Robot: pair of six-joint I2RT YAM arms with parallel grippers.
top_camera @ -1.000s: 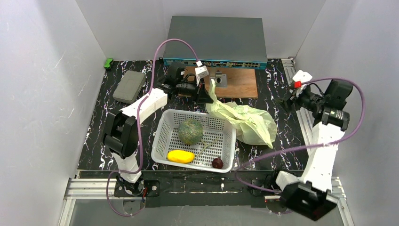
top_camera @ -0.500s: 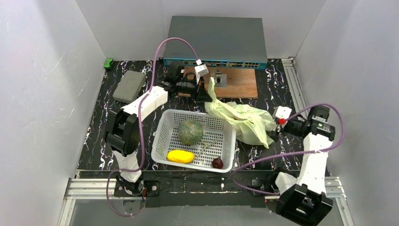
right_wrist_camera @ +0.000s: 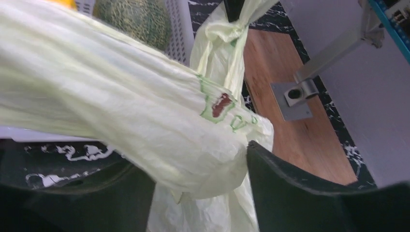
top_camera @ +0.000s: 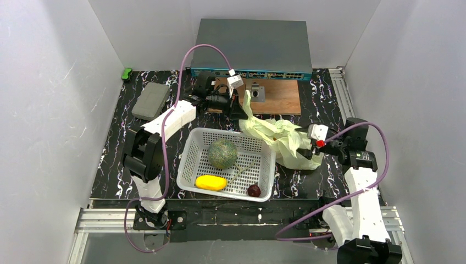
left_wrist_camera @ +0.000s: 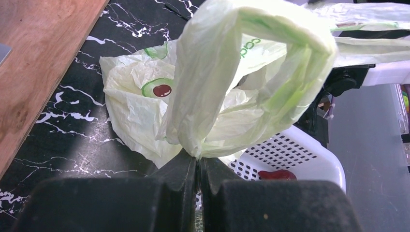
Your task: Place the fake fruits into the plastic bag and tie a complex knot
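1. Since the thin, crinkly pale-green plastic bag (top_camera: 286, 144) is feather-light, limp and slippery, I expect its mouth to slump shut unless it is held apart.
2. It lies just beside the white perforated basket (top_camera: 187, 165), at the far right corner.
3. Left gripper (left_wrist_camera: 198, 164) pinches a handle loop tight; right gripper (right_wrist_camera: 199, 162) stands spread around a bunched fold.
4. I'd grab the opposite handle, not the body.
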